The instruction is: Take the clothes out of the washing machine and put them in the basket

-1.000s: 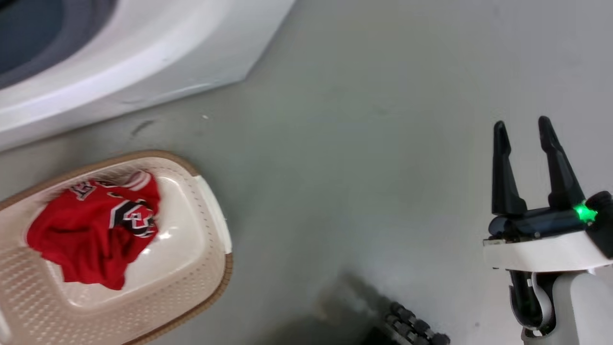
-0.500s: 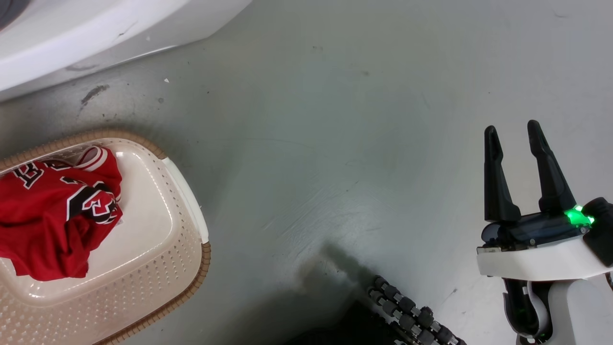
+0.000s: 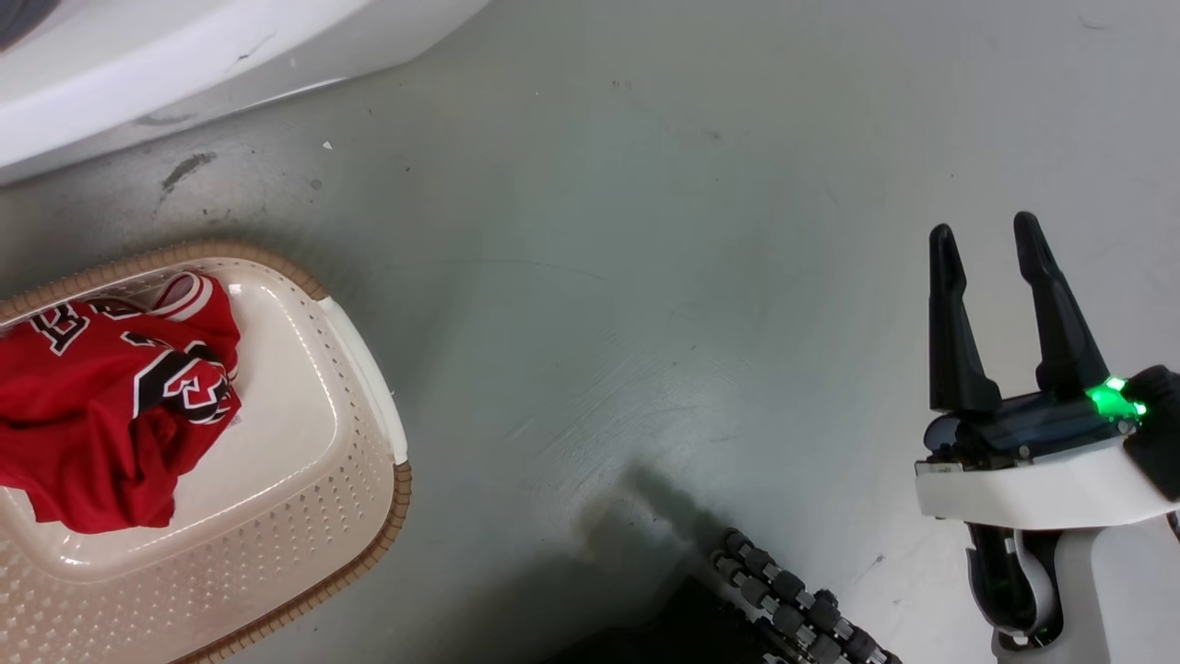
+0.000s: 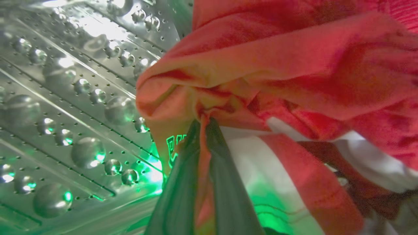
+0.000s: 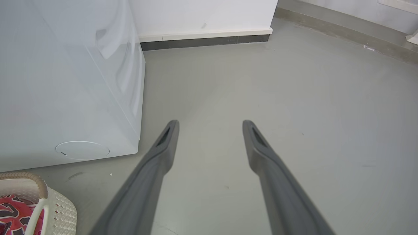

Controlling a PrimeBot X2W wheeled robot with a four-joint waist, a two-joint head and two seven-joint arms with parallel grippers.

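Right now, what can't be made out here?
- Head view: basket and jersey cut off by the left edge; washer opening cut off at top.
- Left wrist view: red cloth hides the drum behind it.

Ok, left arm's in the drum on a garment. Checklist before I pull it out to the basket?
1. Left gripper shut on the red garment: ok.
2. Garment free of the drum wall: cannot tell.
3. Whole garment gathered, nothing trailing: cannot tell.
4. Basket has room beside the jersey: ok.
5. Right gripper open, over the floor, away from the basket: ok.
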